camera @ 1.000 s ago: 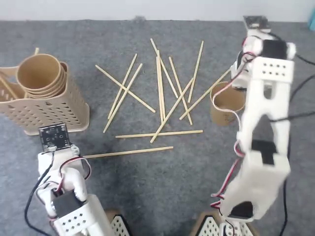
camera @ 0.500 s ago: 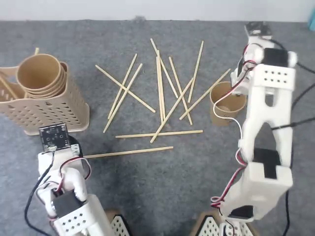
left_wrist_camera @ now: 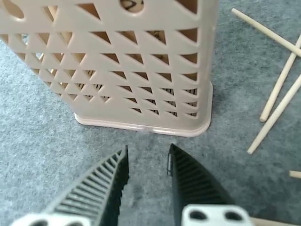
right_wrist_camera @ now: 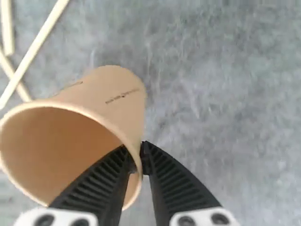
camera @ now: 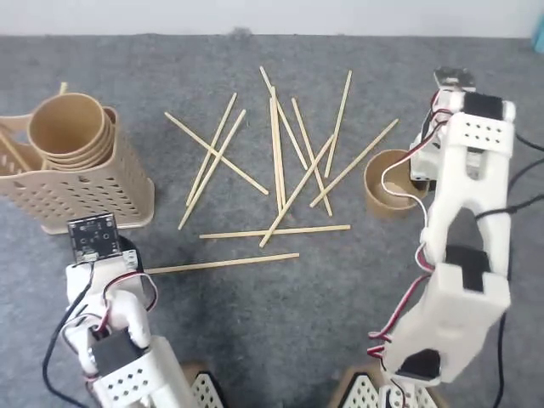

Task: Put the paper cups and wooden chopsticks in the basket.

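The basket is standing at the left of the bench, already holding a stack of paper cups; the left jaws are hanging released just beside its base. Mid-bench, the wooden chopsticks are lying scattered — awaiting collection. At right, the right jaws are clenching the rim of one loose cup — not yet basketed.

I see one brown paper cup, mouth up, at the right of the grey surface, its rim pinched in the right pincer. A stack of cups sits in the beige basket at the left. Loose wooden chopsticks lie crisscrossed between them.
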